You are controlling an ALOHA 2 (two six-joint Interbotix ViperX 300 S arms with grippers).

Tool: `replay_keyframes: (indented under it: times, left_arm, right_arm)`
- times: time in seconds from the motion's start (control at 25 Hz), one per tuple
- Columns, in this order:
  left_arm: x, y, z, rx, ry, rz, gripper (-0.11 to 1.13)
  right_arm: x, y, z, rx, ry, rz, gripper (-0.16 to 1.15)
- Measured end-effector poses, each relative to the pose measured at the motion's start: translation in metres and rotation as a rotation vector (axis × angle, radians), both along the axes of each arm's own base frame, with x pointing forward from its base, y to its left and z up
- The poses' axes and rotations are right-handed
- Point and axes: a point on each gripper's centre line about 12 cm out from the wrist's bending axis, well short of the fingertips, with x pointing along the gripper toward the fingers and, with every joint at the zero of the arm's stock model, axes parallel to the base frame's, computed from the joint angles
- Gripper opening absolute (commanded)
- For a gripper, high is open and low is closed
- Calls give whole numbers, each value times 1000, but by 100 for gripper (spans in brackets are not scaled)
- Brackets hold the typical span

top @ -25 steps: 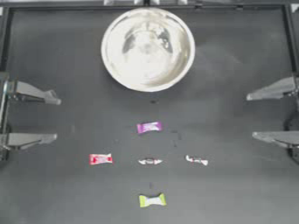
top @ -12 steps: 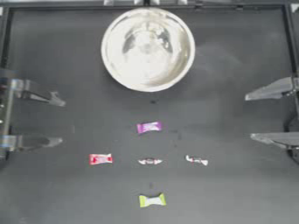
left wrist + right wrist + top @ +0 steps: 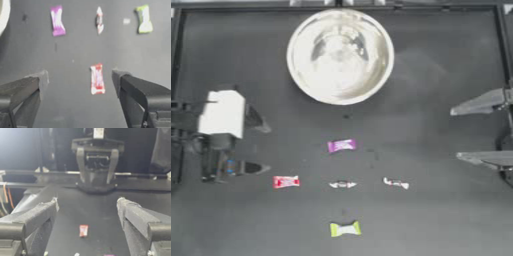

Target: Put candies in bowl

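Observation:
The shiny silvery bowl (image 3: 339,56) stands at the back middle of the table. Five candies lie in front of it: purple (image 3: 341,145), red (image 3: 286,181), two clear ones (image 3: 342,184) (image 3: 395,183) and yellow-green (image 3: 345,229). My left gripper (image 3: 263,148) is open, just left of the red candy and slightly behind it. In the left wrist view the red candy (image 3: 97,78) lies on the table between the spread jaws of the left gripper (image 3: 80,75), with the purple (image 3: 57,20), a clear (image 3: 99,20) and the yellow-green (image 3: 144,18) candy beyond. My right gripper (image 3: 457,134) waits open at the right edge.
A raised rim (image 3: 338,6) runs along the table's back and sides. The right wrist view looks across the table past the right gripper (image 3: 87,201) to the red candy (image 3: 83,230) and the left arm (image 3: 97,165).
The left arm has reached in from the left edge toward the red candy, its jaws still spread. The right arm, the bowl and the candies have not moved.

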Motion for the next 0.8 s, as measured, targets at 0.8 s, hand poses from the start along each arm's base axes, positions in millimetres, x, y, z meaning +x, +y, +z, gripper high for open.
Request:
replay_keyframes:
  times: [0.8]
  left_arm:
    - [48, -29, -93, -31, 320, -38, 102]
  right_arm:
    - [0, 0, 0, 15, 3, -3, 99]
